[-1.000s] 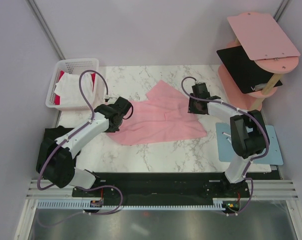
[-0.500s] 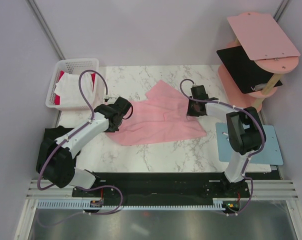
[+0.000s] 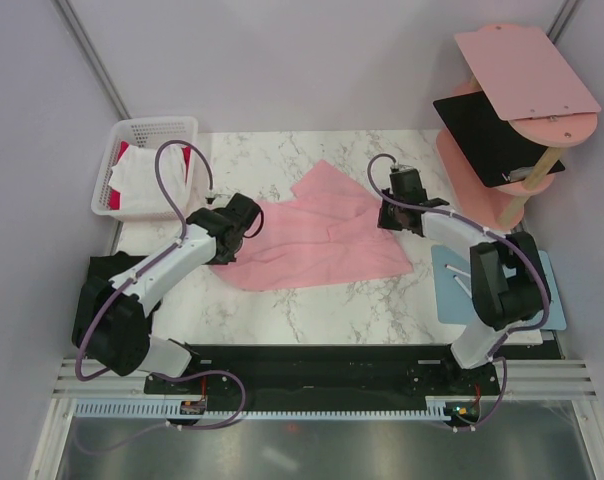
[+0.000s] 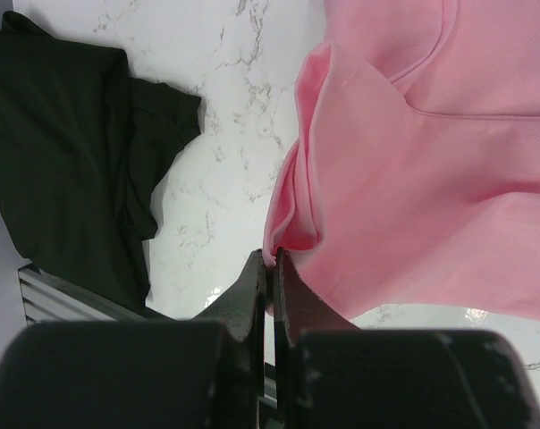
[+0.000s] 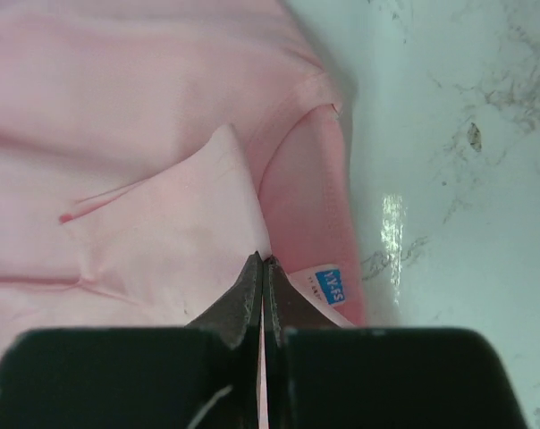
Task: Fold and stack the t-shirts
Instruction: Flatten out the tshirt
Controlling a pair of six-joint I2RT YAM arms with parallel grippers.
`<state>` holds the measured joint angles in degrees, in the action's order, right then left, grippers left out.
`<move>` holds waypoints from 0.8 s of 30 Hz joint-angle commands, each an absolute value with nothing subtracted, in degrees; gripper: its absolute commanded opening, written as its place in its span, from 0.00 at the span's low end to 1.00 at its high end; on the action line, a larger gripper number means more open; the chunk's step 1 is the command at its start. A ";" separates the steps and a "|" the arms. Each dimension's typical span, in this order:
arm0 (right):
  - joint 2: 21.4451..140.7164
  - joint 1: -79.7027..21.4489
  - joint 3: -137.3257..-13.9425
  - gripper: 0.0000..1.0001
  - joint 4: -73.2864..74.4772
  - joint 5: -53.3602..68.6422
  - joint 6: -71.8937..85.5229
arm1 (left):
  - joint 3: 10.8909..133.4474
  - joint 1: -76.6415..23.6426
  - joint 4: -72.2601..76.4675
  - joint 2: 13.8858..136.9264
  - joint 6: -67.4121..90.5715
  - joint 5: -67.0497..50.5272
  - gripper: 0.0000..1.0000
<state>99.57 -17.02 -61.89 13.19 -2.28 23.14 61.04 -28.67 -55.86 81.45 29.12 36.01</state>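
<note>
A light pink t-shirt (image 3: 322,240) lies spread and rumpled on the marble table (image 3: 282,155). My left gripper (image 3: 250,222) is at its left edge, shut on a raised fold of the pink cloth (image 4: 359,179), which shows between the fingertips (image 4: 256,268). My right gripper (image 3: 390,214) is at the shirt's right side by the collar, and its jaws (image 5: 263,261) are shut on a fold of pink cloth (image 5: 163,223) beside the neck label (image 5: 331,284). A black t-shirt (image 3: 107,272) lies crumpled at the table's left edge, also seen in the left wrist view (image 4: 64,161).
A white basket (image 3: 122,135) at the back left holds white (image 3: 137,180) and red (image 3: 179,160) shirts. A pink shelf stand (image 3: 522,70) at the back right carries a flat black item (image 3: 487,140). A light blue mat (image 3: 547,300) lies under the right arm.
The right gripper's jaws have closed on the pink shirt near the collar, and it has shifted slightly right. The left gripper keeps its hold without moving.
</note>
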 commanded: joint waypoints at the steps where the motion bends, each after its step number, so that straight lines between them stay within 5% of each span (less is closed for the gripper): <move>1: 89.40 -17.14 -59.86 0.00 9.06 -1.67 23.38 | 62.75 -28.04 -55.81 77.62 29.09 38.94 0.02; 15: 62.77 -17.14 -49.67 0.00 4.83 -0.63 21.01 | 64.51 -26.63 -55.98 69.88 28.21 35.16 0.02; 24: 47.92 -17.14 -42.99 0.00 22.57 7.97 24.60 | 59.59 -27.25 -62.48 60.30 34.46 24.62 0.02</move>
<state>53.98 -17.08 -46.94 14.02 1.85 22.09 59.57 -26.98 -58.13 63.64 30.63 29.36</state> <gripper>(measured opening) 0.007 0.036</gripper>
